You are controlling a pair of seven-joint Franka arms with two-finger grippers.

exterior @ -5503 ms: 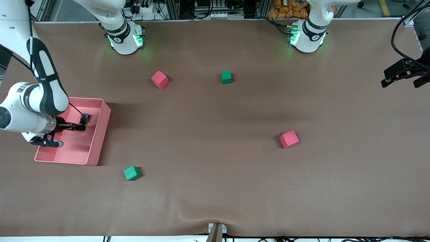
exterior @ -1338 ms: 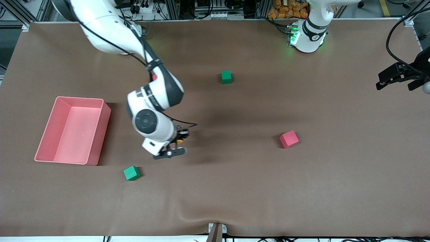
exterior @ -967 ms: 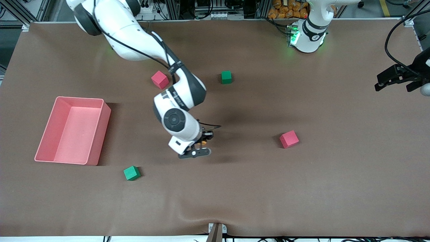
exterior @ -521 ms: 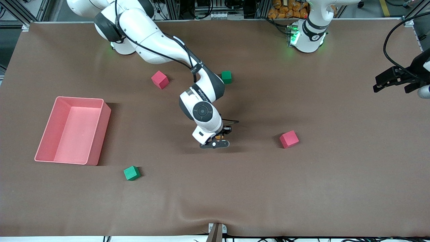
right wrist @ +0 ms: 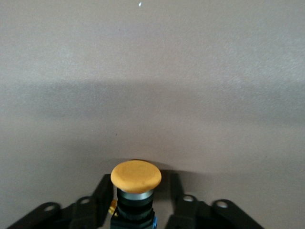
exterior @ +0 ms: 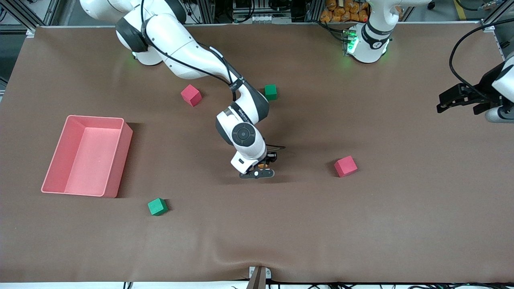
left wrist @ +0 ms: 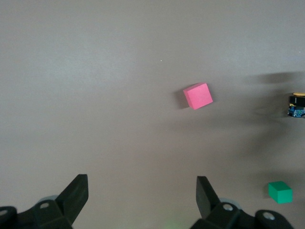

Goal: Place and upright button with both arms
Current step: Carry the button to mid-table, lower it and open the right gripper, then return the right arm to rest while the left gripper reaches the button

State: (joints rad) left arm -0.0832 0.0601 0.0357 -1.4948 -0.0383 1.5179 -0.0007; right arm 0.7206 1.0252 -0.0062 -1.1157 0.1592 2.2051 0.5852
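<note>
The button (right wrist: 136, 183) shows its round orange cap above a short black body, standing between the two black fingers (right wrist: 102, 198) of the right gripper (exterior: 263, 164), low over the middle of the brown table (exterior: 281, 224); whether the fingers grip the body or stand just clear of it, and whether the base rests on the surface, cannot be told. In the front view only a sliver of orange shows under the wrist. The right arm (exterior: 192, 60) reaches from its base to this spot. A red cube (exterior: 345, 166) lies toward the left arm's end of the table, well apart from the button. A green cube (exterior: 270, 92) and a second red cube (exterior: 191, 95) lie farther from the front camera; another green cube (exterior: 157, 206) lies nearer. A pink tray (exterior: 116, 160) sits toward the right arm's end. The left gripper (exterior: 461, 100) hangs over the table's edge at the left arm's end, fingers spread wide with nothing between them, moving inward over the table
</note>
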